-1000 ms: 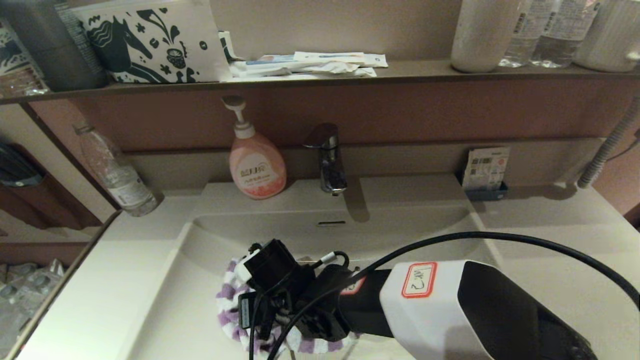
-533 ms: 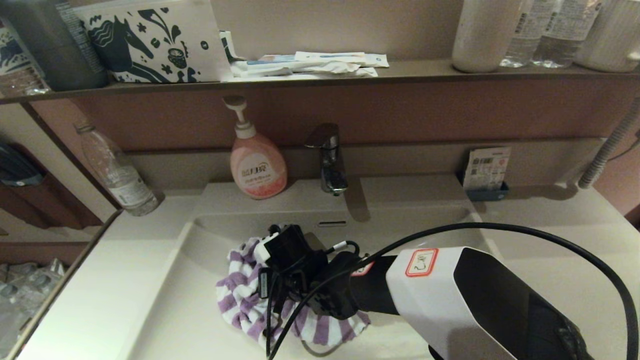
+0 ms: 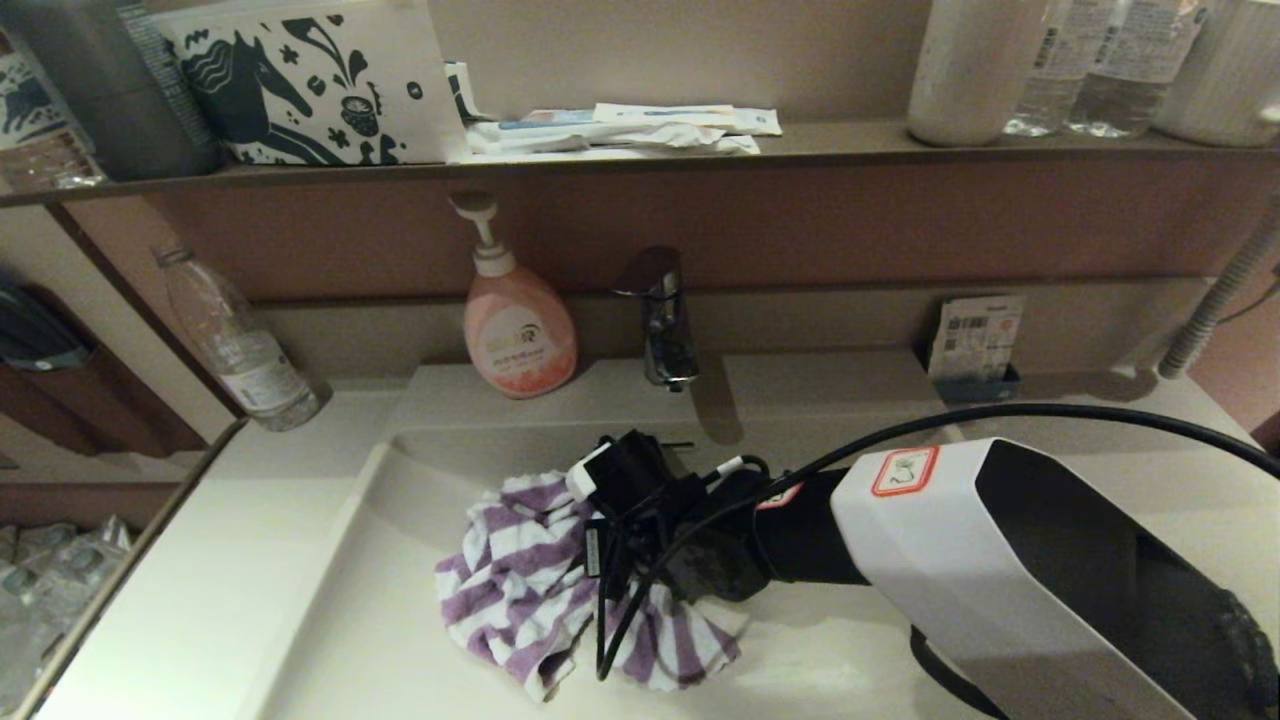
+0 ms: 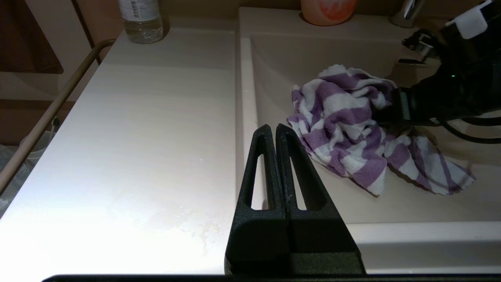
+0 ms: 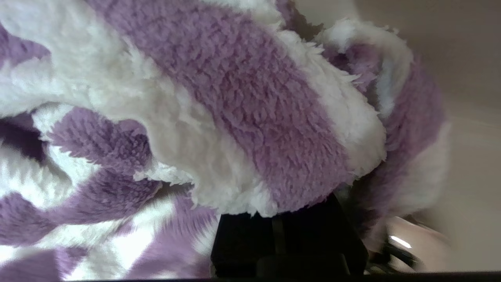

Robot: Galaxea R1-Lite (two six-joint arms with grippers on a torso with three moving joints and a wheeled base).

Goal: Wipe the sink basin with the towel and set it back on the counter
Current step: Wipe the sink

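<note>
- My right gripper (image 3: 610,545) is down in the sink basin (image 3: 400,500), its fingers clamped on the towel (image 3: 520,580), whose purple and white folds fill my right wrist view.
- The towel lies bunched on the basin floor, left of centre, spreading out on both sides of my gripper.
- Behind it stand the faucet (image 3: 660,320) and the pink soap bottle (image 3: 518,335) on the rear ledge.
- My left gripper (image 4: 276,131) hangs with its fingers pressed together, holding nothing, over the counter (image 4: 137,137) at the basin's left rim.
</note>
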